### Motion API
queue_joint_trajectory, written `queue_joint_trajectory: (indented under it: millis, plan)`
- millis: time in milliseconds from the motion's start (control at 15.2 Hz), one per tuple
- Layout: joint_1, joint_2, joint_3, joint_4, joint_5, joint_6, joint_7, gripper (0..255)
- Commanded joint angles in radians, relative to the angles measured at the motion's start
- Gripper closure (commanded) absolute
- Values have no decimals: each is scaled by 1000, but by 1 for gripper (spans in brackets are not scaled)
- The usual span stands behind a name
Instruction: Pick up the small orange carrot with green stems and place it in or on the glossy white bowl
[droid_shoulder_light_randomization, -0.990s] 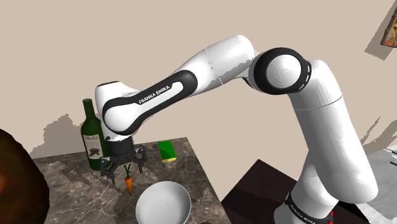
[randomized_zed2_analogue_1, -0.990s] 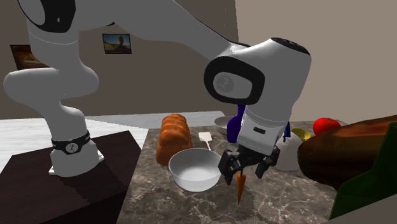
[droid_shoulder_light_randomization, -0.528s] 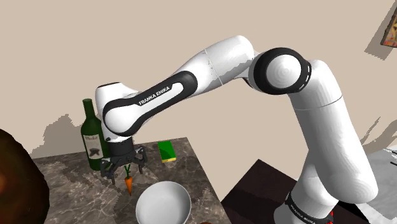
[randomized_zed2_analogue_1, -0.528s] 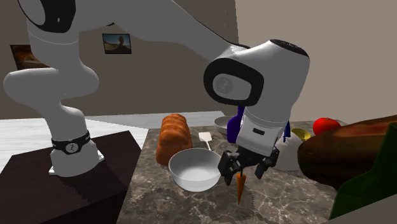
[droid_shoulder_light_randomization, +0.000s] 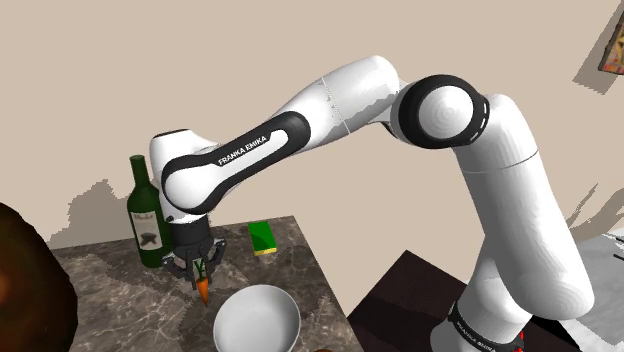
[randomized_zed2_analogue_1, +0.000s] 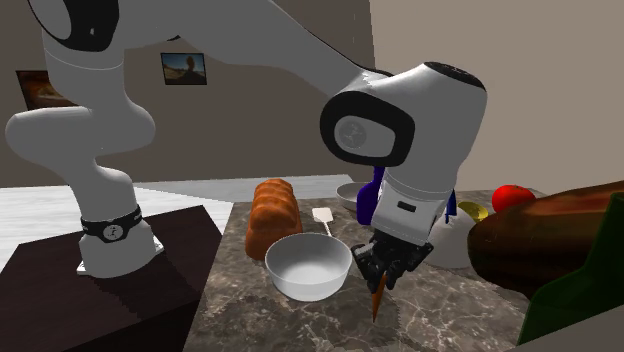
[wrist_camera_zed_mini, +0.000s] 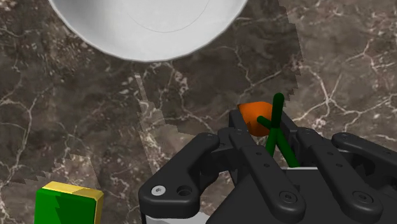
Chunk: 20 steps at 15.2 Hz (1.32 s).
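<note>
The small orange carrot (droid_shoulder_light_randomization: 203, 289) stands tip down on the dark marble tabletop (droid_shoulder_light_randomization: 110, 300), its green stems (wrist_camera_zed_mini: 277, 124) pointing up between my fingers. My black gripper (droid_shoulder_light_randomization: 200, 268) is shut on the carrot's top, seen from the other side as gripper (randomized_zed2_analogue_1: 388, 268) over carrot (randomized_zed2_analogue_1: 377, 298). In the wrist view the gripper (wrist_camera_zed_mini: 266, 135) clasps the carrot (wrist_camera_zed_mini: 253, 117). The glossy white bowl (droid_shoulder_light_randomization: 256, 320) sits right beside it, toward the stand; it also appears as bowl (randomized_zed2_analogue_1: 300, 282) and bowl (wrist_camera_zed_mini: 149, 32).
A green wine bottle (droid_shoulder_light_randomization: 145, 215) stands just behind the gripper, and a green and yellow box (droid_shoulder_light_randomization: 263, 237) lies near the table's far edge. A bread loaf (randomized_zed2_analogue_1: 273, 215), a white spatula (randomized_zed2_analogue_1: 324, 217), a blue object (randomized_zed2_analogue_1: 366, 202) and a red fruit (randomized_zed2_analogue_1: 512, 195) crowd the other side.
The fingers, spread wide around the carrot's top half a second ago, have come together on it. The arm and the carrot have stayed in place.
</note>
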Motion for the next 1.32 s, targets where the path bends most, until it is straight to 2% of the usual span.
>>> queue_joint_trajectory:
  millis: [0, 1254]
  plan:
    - [0, 0, 0, 0, 0, 0, 0, 255]
    - [-12, -106, 22, 85, 32, -187, 4, 255]
